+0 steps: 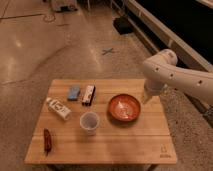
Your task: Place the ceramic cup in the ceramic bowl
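Note:
The ceramic cup (89, 122) is small, pale and handleless, and it stands upright on the wooden table (135, 145) near the middle front. The ceramic bowl (124, 107) is wide, shallow and orange-red inside, and it sits to the cup's right, a small gap apart. My white arm reaches in from the right. My gripper (148, 95) points down at the table's right edge, just right of the bowl and well away from the cup. Nothing shows in the gripper.
A blue packet (74, 92) and a dark bar (88, 95) lie at the table's back left. A white bottle (58, 108) lies on its side left of the cup. A red item (47, 139) lies at the front left corner. Polished floor surrounds the table.

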Controlling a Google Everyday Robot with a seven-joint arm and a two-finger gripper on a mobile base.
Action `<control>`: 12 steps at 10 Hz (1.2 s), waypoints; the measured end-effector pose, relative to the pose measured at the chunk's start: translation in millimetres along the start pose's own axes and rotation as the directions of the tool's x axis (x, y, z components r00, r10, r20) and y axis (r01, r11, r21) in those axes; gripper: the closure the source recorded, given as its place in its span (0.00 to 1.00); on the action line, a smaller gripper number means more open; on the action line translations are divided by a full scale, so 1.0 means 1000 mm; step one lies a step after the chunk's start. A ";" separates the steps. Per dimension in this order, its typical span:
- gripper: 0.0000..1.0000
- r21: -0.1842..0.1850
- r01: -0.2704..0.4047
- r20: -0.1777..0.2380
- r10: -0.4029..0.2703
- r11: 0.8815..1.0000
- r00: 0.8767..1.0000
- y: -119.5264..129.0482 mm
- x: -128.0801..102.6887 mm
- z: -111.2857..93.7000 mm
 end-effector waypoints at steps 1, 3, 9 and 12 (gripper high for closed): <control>0.36 0.000 0.053 0.014 -0.053 0.999 0.998 0.038 -0.005 -0.006; 0.36 0.008 0.128 0.033 -0.129 0.992 0.991 0.076 -0.010 -0.014; 0.36 0.019 0.307 0.076 -0.308 0.952 0.948 0.168 0.009 -0.040; 0.36 0.045 0.401 0.080 -0.404 0.915 0.911 0.210 0.003 -0.030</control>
